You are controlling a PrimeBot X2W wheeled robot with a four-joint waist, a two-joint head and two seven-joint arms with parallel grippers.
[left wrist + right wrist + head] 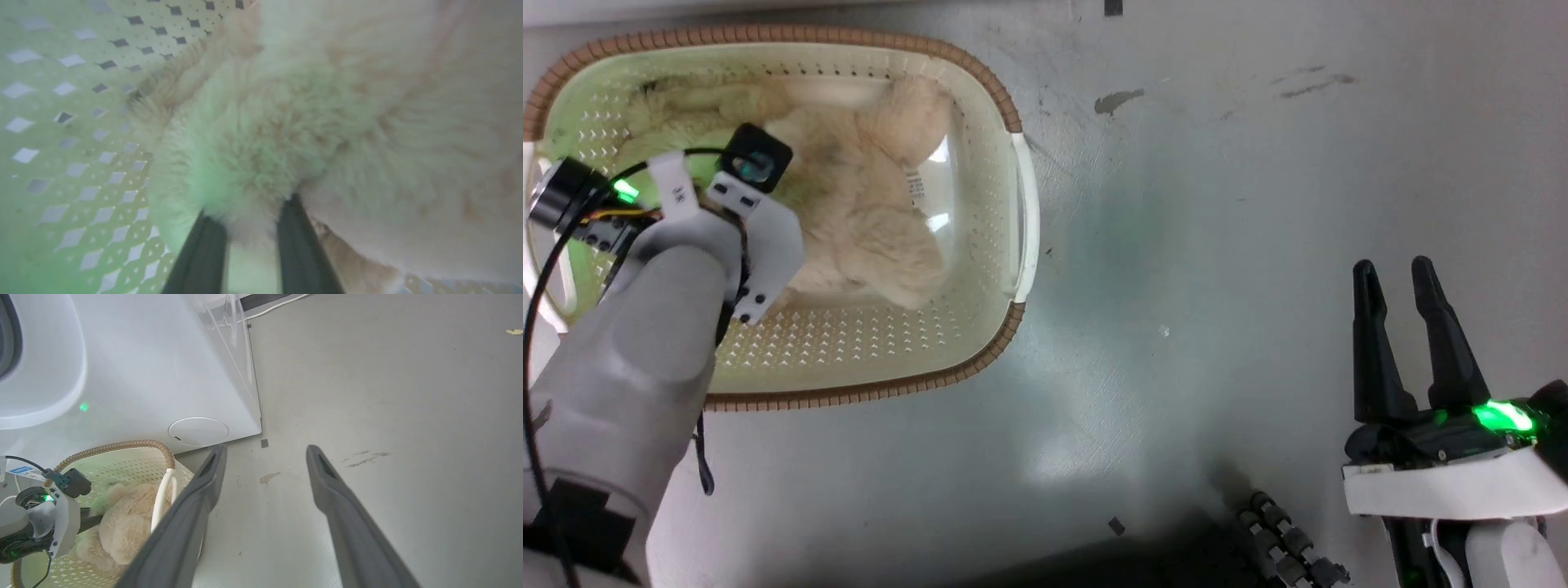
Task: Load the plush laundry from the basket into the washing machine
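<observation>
Left gripper (249,208) down inside basket (866,394), 2 fingers narrow, pinching tuft of plush laundry (866,204). Plush laundry lies in basket, on floor (1217,204) just beside washing machine (143,367). Right gripper (1395,273) well apart over floor, fingers spread, empty.

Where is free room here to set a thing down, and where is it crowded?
Free: the grey floor between the basket and the right tool. Crowded: inside the basket, where the plush toy and the left tool take most of the bottom.
</observation>
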